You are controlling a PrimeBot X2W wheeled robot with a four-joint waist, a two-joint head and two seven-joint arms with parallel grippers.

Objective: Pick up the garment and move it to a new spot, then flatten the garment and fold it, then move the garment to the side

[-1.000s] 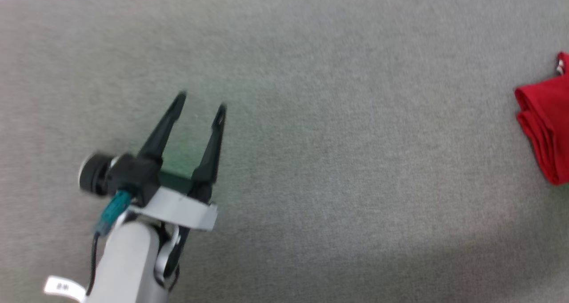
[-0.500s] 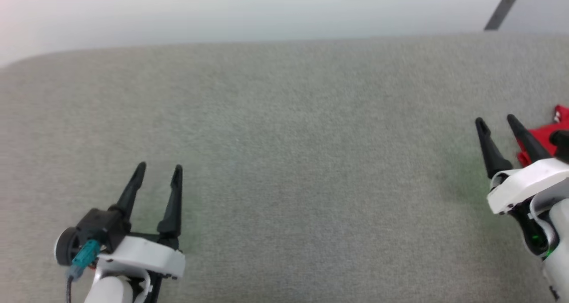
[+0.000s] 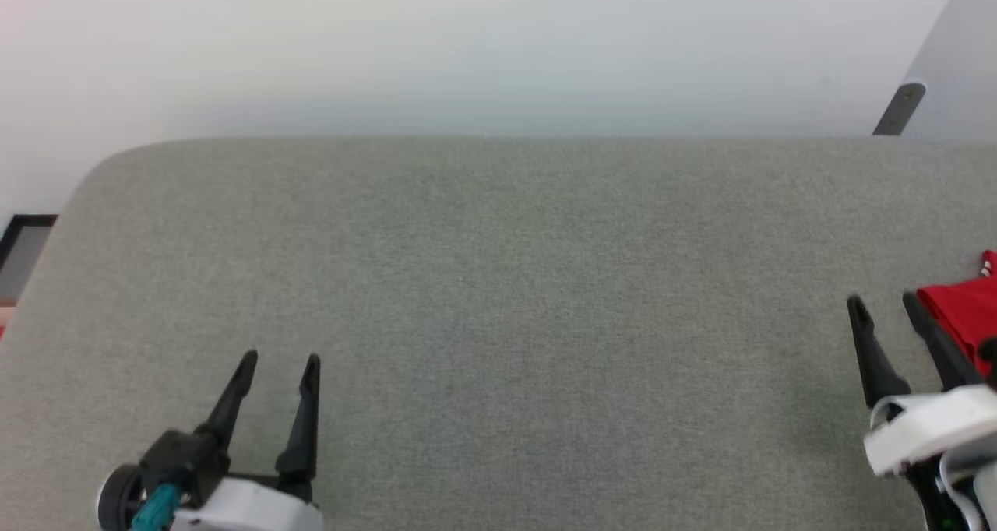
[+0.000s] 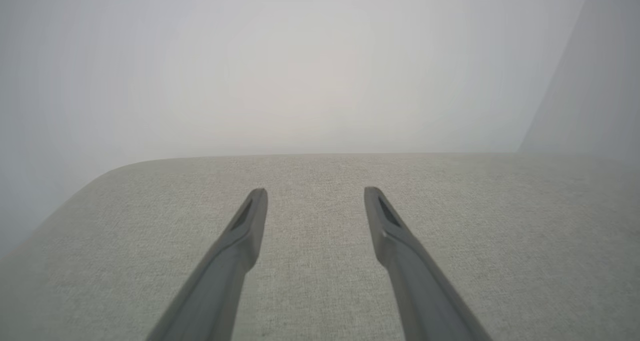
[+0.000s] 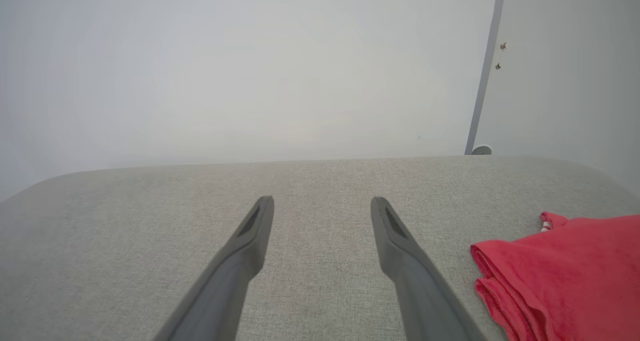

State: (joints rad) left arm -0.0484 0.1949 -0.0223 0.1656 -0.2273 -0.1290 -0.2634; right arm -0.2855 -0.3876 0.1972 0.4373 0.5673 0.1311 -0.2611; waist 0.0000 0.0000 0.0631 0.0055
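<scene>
Two grippers on show: left gripper (image 3: 281, 356), right gripper (image 3: 882, 300), two dark fingers (image 3: 304, 406) apiece. One red garment (image 3: 962, 317), folded, just right of the right gripper, and one grey table (image 3: 498, 243) beneath both.

Grey fabric tabletop (image 3: 498, 266) with rounded corners, pale wall (image 3: 467, 48) behind it, a dark slanted bar (image 3: 898, 109) beyond the far-right edge.

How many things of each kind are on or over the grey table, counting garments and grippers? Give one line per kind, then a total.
Red garment: 1
Open grippers: 2 (left gripper, right gripper)
Total: 3
</scene>
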